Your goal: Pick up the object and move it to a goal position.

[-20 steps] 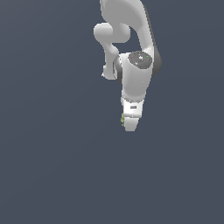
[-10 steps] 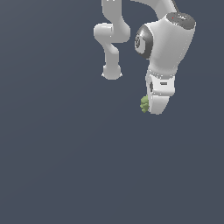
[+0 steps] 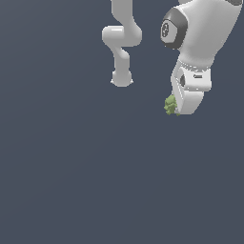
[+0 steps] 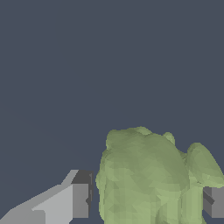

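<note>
My gripper (image 3: 177, 110) hangs in the upper part of the exterior view, toward the exterior view's right, at the end of my white arm (image 3: 202, 33); it points down over the plain dark grey surface (image 3: 95, 181); it is closed around the object (image 3: 170, 105), a small lumpy olive-green blob with a bumpy skin; in this view the blob sticks out from the gripper on the side toward the exterior view's left, touching the white housing, with only part of it showing; the rest is hidden behind the gripper.

From the wrist view the object (image 4: 148, 177) fills the gap between my two fingers; one finger (image 4: 78, 199) shows as a light grey block with a darker pad, pressed against one side of the blob; the other finger (image 4: 214, 202) is seen only as a small grey block at the picture's edge, with the green lumps lying against it and partly in front of it; the blob bulges past both pads; behind it there is only flat dark grey.

My arm's base (image 3: 121, 78) stands well apart from the gripper, toward the exterior view's left, with the lower joints rising from it.
</note>
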Available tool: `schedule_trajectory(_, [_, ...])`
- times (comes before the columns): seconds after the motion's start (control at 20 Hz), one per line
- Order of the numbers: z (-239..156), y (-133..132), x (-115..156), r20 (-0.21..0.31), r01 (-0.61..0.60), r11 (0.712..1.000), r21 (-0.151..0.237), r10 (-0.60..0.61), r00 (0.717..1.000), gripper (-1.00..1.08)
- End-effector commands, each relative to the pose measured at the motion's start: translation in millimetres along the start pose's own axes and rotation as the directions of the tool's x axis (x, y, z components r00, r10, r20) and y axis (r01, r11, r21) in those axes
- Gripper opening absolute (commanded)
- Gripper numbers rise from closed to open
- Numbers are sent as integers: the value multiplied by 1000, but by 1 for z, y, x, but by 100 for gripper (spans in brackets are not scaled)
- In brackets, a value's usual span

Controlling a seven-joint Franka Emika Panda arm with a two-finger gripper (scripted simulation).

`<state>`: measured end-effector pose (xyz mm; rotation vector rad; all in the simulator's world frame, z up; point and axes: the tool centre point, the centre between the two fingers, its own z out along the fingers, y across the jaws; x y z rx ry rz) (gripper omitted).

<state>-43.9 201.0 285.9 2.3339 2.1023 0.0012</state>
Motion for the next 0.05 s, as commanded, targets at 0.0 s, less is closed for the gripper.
schedule_trajectory(0.0, [-2, 0, 2, 0, -1, 1000, 1, 1, 1000, -100])
